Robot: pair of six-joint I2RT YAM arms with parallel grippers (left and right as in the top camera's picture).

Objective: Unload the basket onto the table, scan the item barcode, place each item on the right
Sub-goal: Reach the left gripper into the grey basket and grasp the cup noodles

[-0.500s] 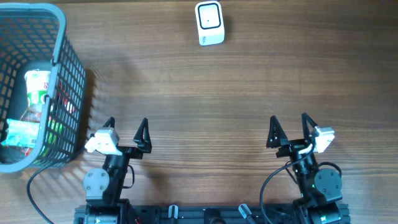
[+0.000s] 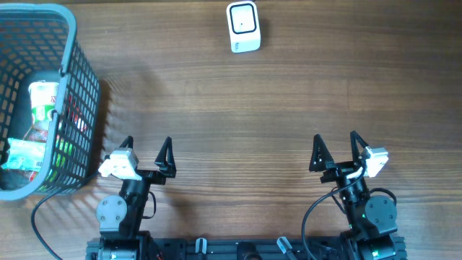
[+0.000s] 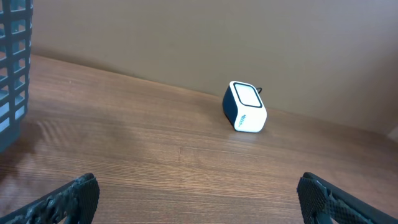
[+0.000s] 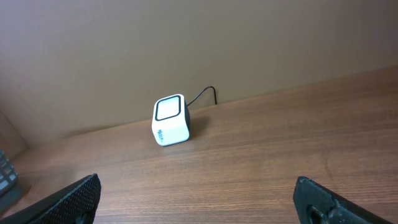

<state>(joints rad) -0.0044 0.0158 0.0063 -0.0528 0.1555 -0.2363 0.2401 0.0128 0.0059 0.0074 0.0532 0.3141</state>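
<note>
Seen from above, the white barcode scanner (image 2: 243, 27) stands at 12 o'clock on the wooden bench (image 2: 238, 108), near its far edge, with its dark-framed window facing up. A blue-grey mesh basket (image 2: 36, 9) sits at 10 o'clock, at the left edge of the bench. Inside it lie the items: a white container with green print (image 2: 43, 101) and, toward 7 o'clock from it, a green and white packet (image 2: 22, 153). More things lie under them, but I cannot tell what they are.

The left end effector (image 2: 146, 142) is at 7 o'clock, just beside the basket's near corner. The right end effector (image 2: 335, 139) is at 5 o'clock. Both are released, with the 2 fingers spread wide and nothing between them, and both point toward 12 o'clock. In the left wrist view the scanner is ahead, slightly toward 1 o'clock, well apart from the fingers (image 3: 78, 193). In the right wrist view it is toward 11 o'clock, and a thin black cable (image 4: 203, 93) leaves its back side.
</note>
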